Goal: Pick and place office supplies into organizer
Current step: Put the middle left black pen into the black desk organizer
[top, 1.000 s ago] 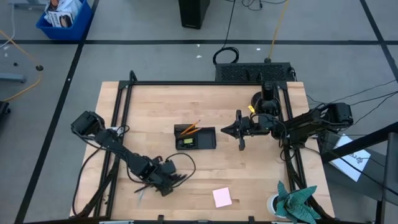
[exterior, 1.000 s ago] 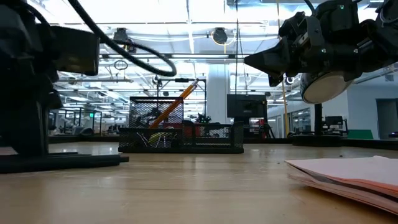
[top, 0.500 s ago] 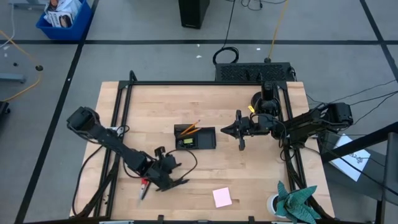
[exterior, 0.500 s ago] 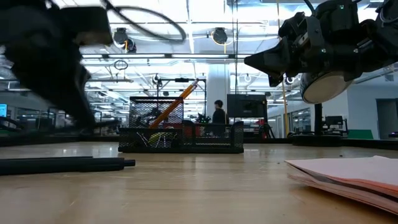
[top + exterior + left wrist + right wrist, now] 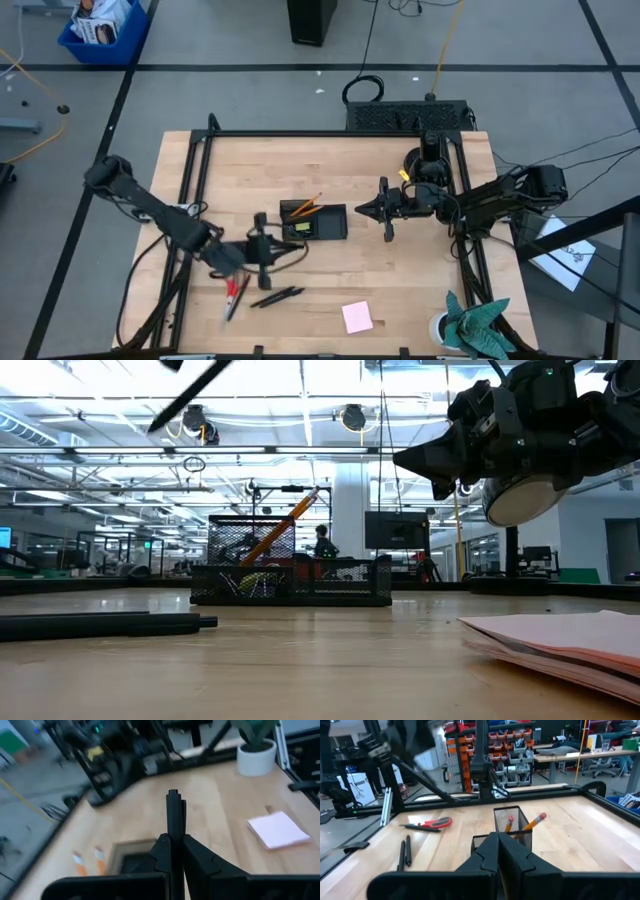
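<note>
We see a pink square sticky pad (image 5: pixel 357 317) nearest on the wooden surface (image 5: pixel 400 280), two thin dark pens (image 5: pixel 277 296), left pincer (image 5: pixel 262 247) gripping a slim dark pen (image 5: pixel 173 817), black mesh organizer (image 5: pixel 314 221) with orange pencils (image 5: pixel 306 205) centre, right pincer (image 5: pixel 364 209) closed beyond.

left hand (image 5: pixel 262 248) motion-blurred, pink pad (image 5: pixel 560 642) cut off at frame edge

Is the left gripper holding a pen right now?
Yes: in the left wrist view a thin dark pen stands clamped between the left gripper's closed fingers, above the table.
</note>
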Available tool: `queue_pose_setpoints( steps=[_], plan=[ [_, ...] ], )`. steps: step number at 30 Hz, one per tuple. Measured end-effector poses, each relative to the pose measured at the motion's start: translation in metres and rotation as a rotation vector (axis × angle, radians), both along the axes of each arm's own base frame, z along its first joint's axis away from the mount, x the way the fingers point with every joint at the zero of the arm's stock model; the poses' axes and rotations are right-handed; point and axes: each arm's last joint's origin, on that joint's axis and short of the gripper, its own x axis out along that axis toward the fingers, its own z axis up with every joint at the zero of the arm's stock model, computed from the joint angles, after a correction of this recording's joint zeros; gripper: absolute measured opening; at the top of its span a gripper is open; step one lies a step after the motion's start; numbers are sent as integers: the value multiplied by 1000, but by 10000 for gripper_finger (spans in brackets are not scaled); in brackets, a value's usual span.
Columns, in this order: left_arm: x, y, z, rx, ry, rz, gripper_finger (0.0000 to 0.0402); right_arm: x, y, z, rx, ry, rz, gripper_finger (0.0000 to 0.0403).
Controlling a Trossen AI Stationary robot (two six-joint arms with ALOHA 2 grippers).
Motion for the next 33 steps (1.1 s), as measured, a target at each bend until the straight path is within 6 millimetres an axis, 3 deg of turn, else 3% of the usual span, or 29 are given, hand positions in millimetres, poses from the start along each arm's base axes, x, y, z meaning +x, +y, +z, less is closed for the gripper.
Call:
queue_pose_setpoints(
  steps=[7,12,16,21,26,33],
  plan=[
    [-18,29,39,86,-114,-48,29,0,0,0,0,1,0,0],
    [-20,49,43,124,-198,-166,30,0,0,0,-7,0,0,0],
    [-19,73,29,105,-275,-196,30,0,0,0,-7,0,0,0],
    [-24,93,-1,27,-443,-302,30,0,0,0,-8,1,0,0],
    [-37,103,-31,-30,-511,-280,30,0,0,0,-7,3,0,0],
    [-35,107,-48,-104,-505,-258,31,0,0,2,-21,-16,-5,0]
  ],
)
